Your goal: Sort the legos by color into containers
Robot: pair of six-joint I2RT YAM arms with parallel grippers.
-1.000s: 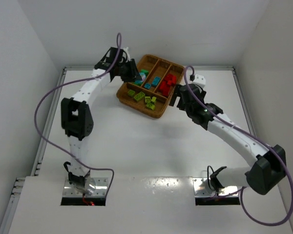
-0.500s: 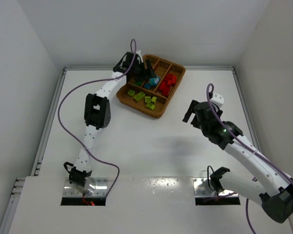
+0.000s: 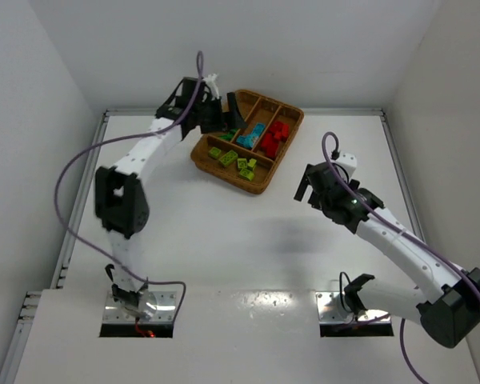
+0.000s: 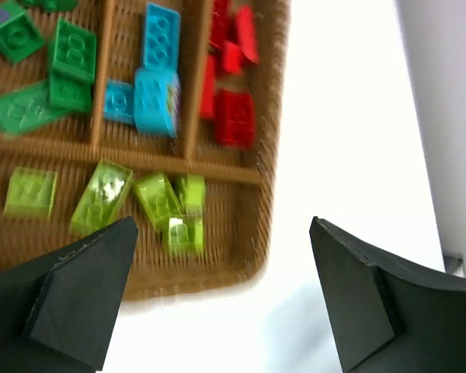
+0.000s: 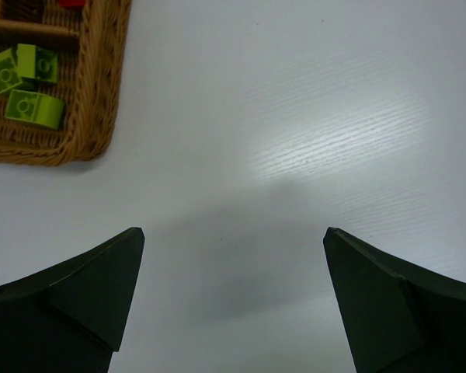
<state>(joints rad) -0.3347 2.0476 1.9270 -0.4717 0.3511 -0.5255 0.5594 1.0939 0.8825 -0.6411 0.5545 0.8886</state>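
table (image 3: pixel 224 248): white; both arms are bolted at its near edge.
right gripper (image 5: pixel 233 233): above bare table, to the right of the tray's near corner and clear of it. Fingers spread wide, nothing between them.
tray (image 4: pixel 270 155): brown wicker, at the far middle of the table, set at a slant.
lime bricks (image 4: pixel 101 194): in the crosswise compartment at the tray's near end.
red bricks (image 4: pixel 233 116): piled in the right long compartment.
blue bricks (image 4: pixel 157 101): in the middle long compartment.
green bricks (image 4: pixel 71 50): in the left long compartment.
left gripper (image 4: pixel 223 221): above the tray's far-left part. Fingers spread wide, holding nothing.
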